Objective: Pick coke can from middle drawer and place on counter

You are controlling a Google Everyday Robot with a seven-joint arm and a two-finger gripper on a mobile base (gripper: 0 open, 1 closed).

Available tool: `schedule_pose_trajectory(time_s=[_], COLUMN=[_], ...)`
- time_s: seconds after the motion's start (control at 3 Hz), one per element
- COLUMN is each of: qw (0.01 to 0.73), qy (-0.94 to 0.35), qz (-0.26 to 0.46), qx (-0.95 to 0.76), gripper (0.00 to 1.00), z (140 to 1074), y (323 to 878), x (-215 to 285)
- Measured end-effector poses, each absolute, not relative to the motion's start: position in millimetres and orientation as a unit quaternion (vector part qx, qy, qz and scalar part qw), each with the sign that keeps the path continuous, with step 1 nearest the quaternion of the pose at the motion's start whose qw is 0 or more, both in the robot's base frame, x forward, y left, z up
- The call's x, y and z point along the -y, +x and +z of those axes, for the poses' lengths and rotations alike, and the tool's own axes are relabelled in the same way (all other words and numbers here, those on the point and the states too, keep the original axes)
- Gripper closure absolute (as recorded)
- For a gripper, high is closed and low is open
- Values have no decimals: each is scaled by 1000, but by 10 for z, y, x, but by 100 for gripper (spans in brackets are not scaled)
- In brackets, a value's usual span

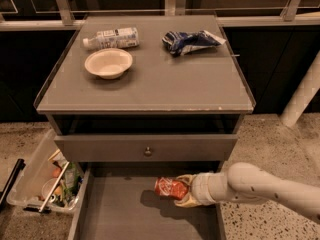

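Likely a robot test corner of an office kitchenette: speckled terrazzo floor, metal-framed glass wall behind the table edge, a clear snack bin at its left. The claw grips a coke can over the middle drawer.

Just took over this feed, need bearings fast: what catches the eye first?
The red coke can, held sideways in the gripper over the open middle drawer at the bottom. Next, the counter above, carrying a bowl, a bottle and a blue bag.
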State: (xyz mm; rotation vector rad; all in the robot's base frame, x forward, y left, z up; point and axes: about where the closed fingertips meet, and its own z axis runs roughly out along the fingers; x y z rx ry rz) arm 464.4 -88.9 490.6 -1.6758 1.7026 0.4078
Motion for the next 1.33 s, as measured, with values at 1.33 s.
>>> schedule_pose_trajectory(time_s=[1.33], qw=[355], qy=[-706], qz=[88], qx=[-606], gripper=[100], z=[6469], y=[4537], x=[1082])
